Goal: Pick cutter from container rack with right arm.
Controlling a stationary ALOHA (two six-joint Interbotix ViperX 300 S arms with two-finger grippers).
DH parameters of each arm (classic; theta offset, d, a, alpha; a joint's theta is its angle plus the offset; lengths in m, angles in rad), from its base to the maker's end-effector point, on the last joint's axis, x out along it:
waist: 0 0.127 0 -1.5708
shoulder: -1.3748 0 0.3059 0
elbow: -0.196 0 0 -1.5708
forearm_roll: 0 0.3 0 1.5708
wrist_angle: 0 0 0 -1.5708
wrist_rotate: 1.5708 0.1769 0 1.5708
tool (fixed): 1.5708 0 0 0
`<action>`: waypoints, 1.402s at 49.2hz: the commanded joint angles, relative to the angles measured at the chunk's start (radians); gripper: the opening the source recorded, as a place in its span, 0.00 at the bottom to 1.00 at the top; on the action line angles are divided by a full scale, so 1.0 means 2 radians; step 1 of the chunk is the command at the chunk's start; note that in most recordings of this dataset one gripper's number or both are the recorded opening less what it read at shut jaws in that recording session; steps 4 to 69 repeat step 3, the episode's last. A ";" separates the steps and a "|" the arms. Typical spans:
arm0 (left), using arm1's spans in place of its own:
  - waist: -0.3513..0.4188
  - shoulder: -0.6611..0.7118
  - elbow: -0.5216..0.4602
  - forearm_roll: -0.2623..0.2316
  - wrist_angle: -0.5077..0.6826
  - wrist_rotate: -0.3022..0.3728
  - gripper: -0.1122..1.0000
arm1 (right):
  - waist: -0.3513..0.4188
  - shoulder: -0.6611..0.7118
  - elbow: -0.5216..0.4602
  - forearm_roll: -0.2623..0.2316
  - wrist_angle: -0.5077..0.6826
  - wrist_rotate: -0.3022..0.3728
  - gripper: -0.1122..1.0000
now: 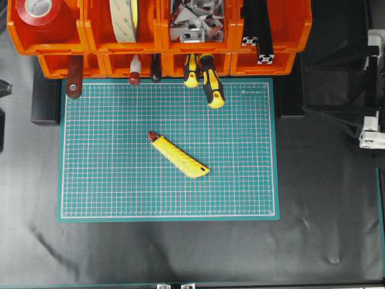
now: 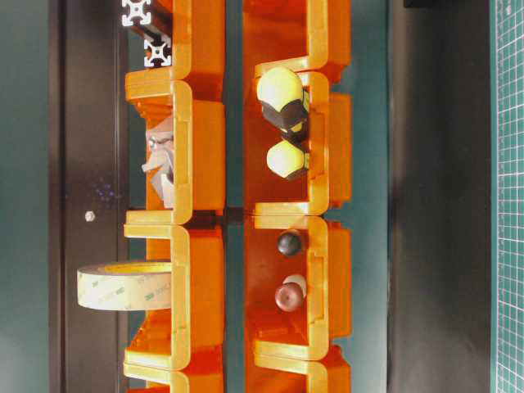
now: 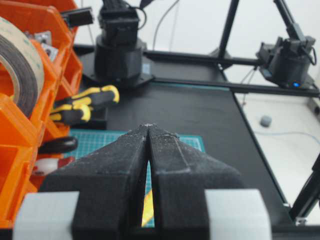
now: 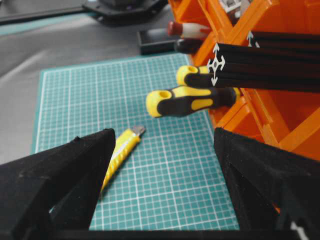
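The cutter (image 1: 178, 156) lies flat on the green mat (image 1: 108, 192), well apart from the container rack (image 1: 264, 60) — so the picking out looks done. The right gripper (image 4: 165, 175) is spread wide and holds nothing; the left gripper (image 3: 149, 150) is pressed together. Next, I think, the arm only needs to pull back and rest. The orange bins hold red tape (image 1: 39, 12), a tape roll (image 1: 125, 18), metal bits (image 1: 195, 21), black bars (image 1: 258, 30) and two screwdrivers (image 1: 210, 81) (handles sticking out).
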 commanded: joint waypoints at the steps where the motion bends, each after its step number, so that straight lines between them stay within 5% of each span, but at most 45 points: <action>1: 0.001 0.009 -0.004 0.002 -0.005 0.002 0.10 | -0.001 0.001 -0.006 -0.003 0.002 0.000 0.79; 69: 0.002 0.009 -0.004 0.002 -0.005 0.003 0.10 | -0.001 0.000 -0.007 -0.002 0.002 -0.001 0.79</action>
